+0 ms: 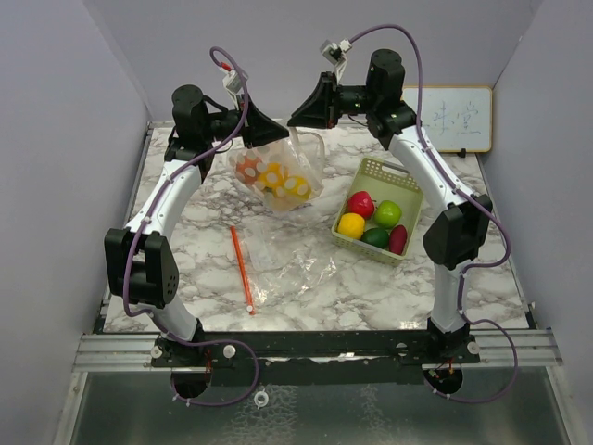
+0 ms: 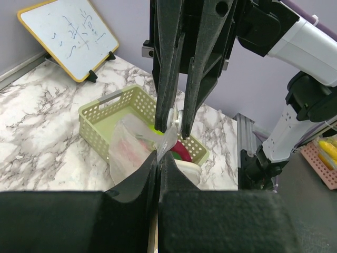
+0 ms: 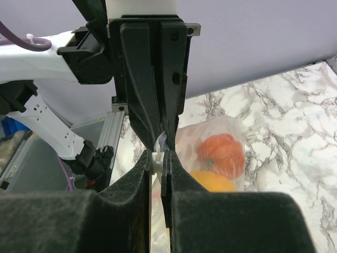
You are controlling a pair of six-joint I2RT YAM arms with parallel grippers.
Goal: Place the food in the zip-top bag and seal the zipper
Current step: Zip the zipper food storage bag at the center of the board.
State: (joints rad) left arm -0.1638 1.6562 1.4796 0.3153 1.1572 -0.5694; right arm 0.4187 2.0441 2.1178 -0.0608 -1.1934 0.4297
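Observation:
A clear zip-top bag [image 1: 278, 178] hangs in the air between my two grippers at the back middle of the table. It holds an orange toy pepper [image 3: 221, 152] and yellow pieces [image 1: 283, 181]. My left gripper [image 1: 267, 137] is shut on the bag's top edge [image 2: 167, 138]. My right gripper [image 1: 296, 118] faces it and is shut on the bag's white zipper slider [image 3: 158, 158]. More food lies in the pale green basket [image 1: 404, 182]: a red piece [image 1: 360, 203], a light green one [image 1: 388, 213], a yellow one [image 1: 351, 225], a dark green one and a dark red one.
A second, empty clear bag [image 1: 289, 264] lies crumpled on the marble table's middle. An orange stick [image 1: 242, 269] lies left of it. A small whiteboard [image 1: 454, 119] leans on the back right wall.

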